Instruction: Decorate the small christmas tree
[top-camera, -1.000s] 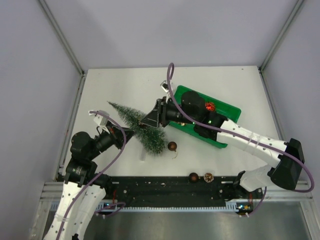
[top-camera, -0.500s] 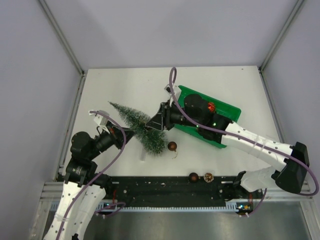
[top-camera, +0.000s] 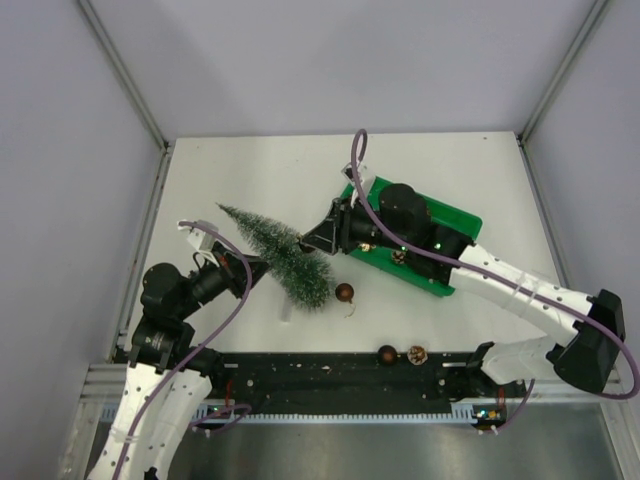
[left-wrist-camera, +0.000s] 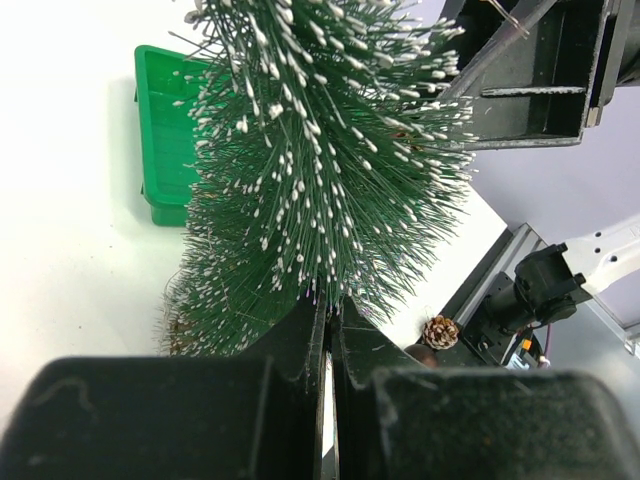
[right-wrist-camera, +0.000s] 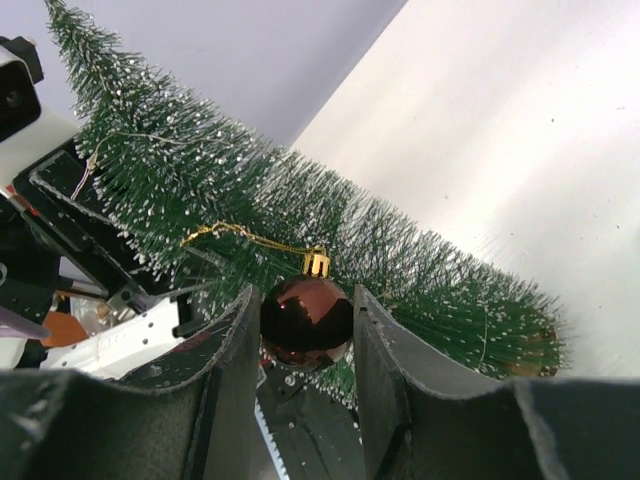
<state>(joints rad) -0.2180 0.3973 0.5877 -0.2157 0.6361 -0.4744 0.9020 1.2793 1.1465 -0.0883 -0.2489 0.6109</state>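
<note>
The small christmas tree (top-camera: 283, 256) lies slanted over the left half of the bench (top-camera: 250, 170). Its long axis runs from the thin tip, far and to the left, to the wide end, near and to the right. The left pincer (top-camera: 258, 265) comes in from the tree's left flank. Its jaws are pressed almost together in the bristles about midway along the cone, and you can take that as a clamp on the tree, though the bristles hide the exact contact.

The right pincer (top-camera: 306, 240) is the nearer of the two to the spot you want. It sits just beside the tree's right flank, about midway along the cone, and is clamped on a brown bauble (right-wrist-camera: 305, 320). In the right wrist view the gold loop (right-wrist-camera: 240, 235) of that bauble trails onto the bristles, with the tree crossing directly ahead of the jaws.

My reading is that the coming move goes across the tree's axis, not along it. You need to carry the loop over a branch before you let go. Behind the right arm is the green tray (top-camera: 458, 216). A loose bauble (top-camera: 344, 292) lies on the bench just right of the tree's wide end.
</note>
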